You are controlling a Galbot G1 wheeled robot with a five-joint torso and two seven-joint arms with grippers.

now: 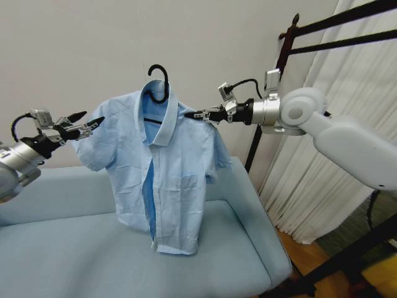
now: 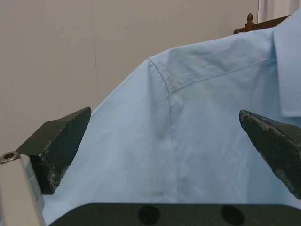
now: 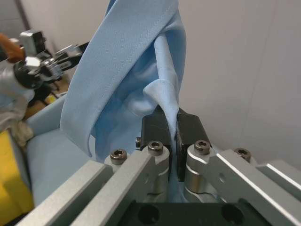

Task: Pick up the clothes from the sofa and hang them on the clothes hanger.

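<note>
Well, the right gripper (image 1: 193,115) is pinched tight on the light blue shirt (image 1: 173,167) at one shoulder, beside the collar. From its wrist camera the two dark fingers (image 3: 188,129) press together with a fold of the cloth caught between them. The shirt sits on a black hanger (image 1: 159,77), whose hook stands against the wall, well apart from the dark wooden rack (image 1: 335,28) at the right. It hangs in front of the backrest of the pale blue sofa (image 1: 74,254), toward the seat's right end, with the hem low over the cushion. The left gripper (image 1: 93,118) is level with the other shoulder, just beside the sleeve seam, its fingers (image 2: 59,141) spread wide. I cannot tell whether they touch the fabric.
</note>
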